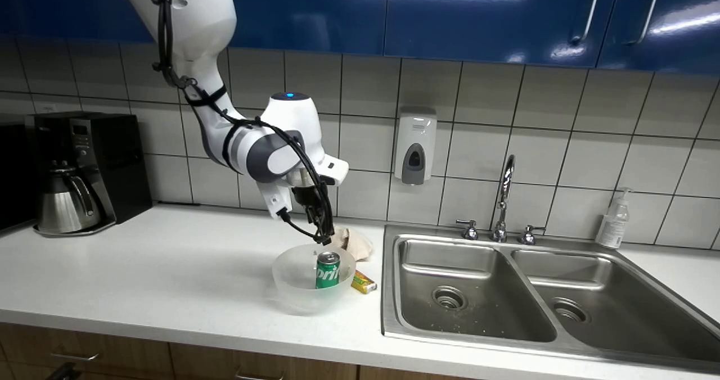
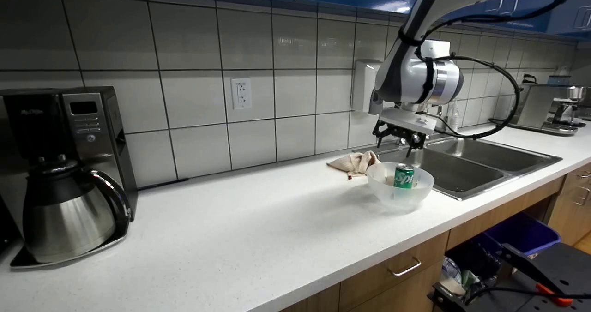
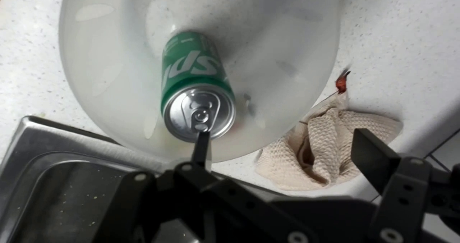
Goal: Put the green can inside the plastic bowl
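The green can (image 1: 327, 271) stands upright inside the translucent plastic bowl (image 1: 288, 284), on the counter beside the sink. In an exterior view the can (image 2: 404, 177) shows above the front wall of the bowl (image 2: 397, 201). In the wrist view the can's silvery top faces the camera (image 3: 199, 111), inside the round bowl (image 3: 287, 56). My gripper (image 3: 281, 140) is open with its fingers wide apart and nothing between them. It hovers above the bowl's wall-side edge, apart from the can; it also shows in an exterior view (image 2: 395, 148). One fingertip overlaps the can's top in the wrist view.
A beige cloth (image 3: 323, 149) lies against the backsplash side of the bowl. A small yellowish packet (image 1: 363, 282) lies between bowl and sink. The double steel sink (image 1: 391, 290) has a tall faucet (image 1: 502, 200). A coffee maker (image 2: 94, 132) stands at the counter's far end.
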Tool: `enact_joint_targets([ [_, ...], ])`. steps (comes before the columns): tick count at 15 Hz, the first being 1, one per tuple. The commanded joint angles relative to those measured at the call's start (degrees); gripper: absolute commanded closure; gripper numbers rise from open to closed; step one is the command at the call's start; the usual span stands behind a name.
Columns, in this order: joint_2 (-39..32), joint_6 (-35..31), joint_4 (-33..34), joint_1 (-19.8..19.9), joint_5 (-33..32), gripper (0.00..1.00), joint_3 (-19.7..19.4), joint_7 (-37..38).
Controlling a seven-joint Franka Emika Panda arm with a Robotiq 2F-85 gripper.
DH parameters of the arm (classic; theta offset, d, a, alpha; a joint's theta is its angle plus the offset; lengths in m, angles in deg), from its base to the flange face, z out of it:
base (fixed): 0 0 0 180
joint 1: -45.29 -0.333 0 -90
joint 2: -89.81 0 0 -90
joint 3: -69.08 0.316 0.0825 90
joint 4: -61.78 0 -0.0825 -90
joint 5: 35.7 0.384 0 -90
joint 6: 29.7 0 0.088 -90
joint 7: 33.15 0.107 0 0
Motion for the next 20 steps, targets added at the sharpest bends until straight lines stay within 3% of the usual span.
enact_joint_targets([
  [1, 6.44, 3.78, -4.13, -0.95, 0.33, 0.00, 1.44, -1.79],
  [9, 16.57, 8.62, -9.76, -4.10, 1.61, 0.00, 6.17, -4.83],
  [20, 31.89, 19.77, -15.30, -14.08, 1.41, 0.00, 11.68, -4.91],
])
